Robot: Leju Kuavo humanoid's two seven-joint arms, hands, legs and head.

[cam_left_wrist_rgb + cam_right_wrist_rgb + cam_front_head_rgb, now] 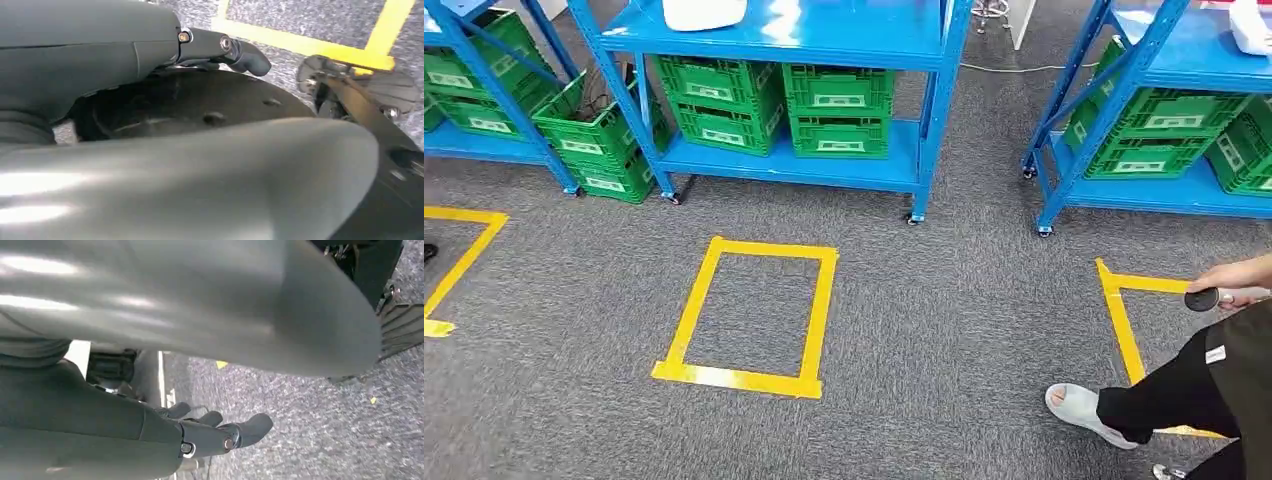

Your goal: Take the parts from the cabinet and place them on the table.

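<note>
Hanging low over grey carpet (944, 330), left hand (150, 55) and right hand (165, 440) both holding nothing, fingers (250, 427) lying loosely apart. Facing yellow tape rectangle (749, 315). Sitting beyond on blue cabinet (794, 160), green crates (839, 110); parts themselves impossible to make out.

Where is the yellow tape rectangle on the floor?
In the head view, the yellow tape rectangle lies mid-floor on grey carpet, just before the middle blue shelf holding green crates.
</note>
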